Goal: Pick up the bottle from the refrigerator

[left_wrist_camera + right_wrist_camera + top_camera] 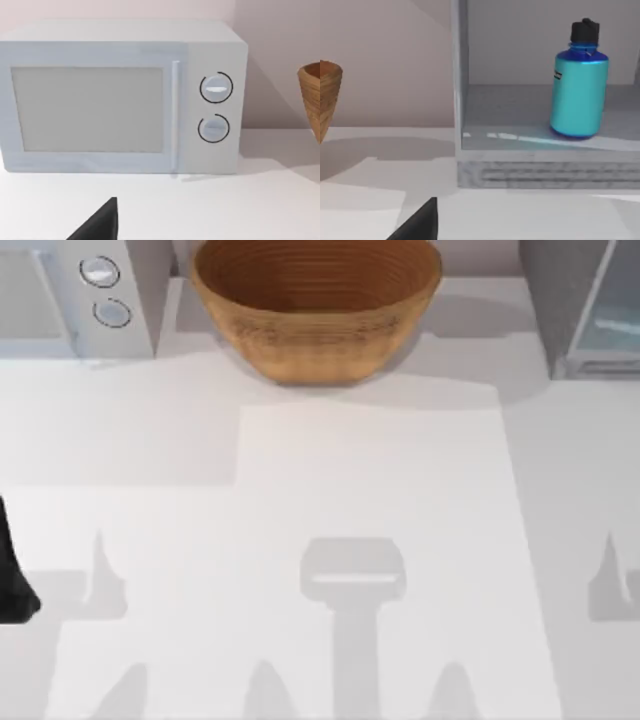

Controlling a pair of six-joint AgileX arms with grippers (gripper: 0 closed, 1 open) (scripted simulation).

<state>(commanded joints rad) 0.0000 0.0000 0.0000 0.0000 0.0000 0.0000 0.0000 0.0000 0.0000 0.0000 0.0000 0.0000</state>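
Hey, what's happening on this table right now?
Nothing is being handled yet. The bottle stands upright on a shelf inside the refrigerator, at the table's far right. A basket sits at the back middle and a microwave at the far left. The left arm sits at the left edge of the table; the right wrist camera faces the bottle from a distance, so the pickup hasn't started.

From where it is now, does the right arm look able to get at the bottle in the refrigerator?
Probably yes. In the right wrist view the bottle stands upright on a shelf of the refrigerator, with nothing between the camera and it. The door's state isn't clear.
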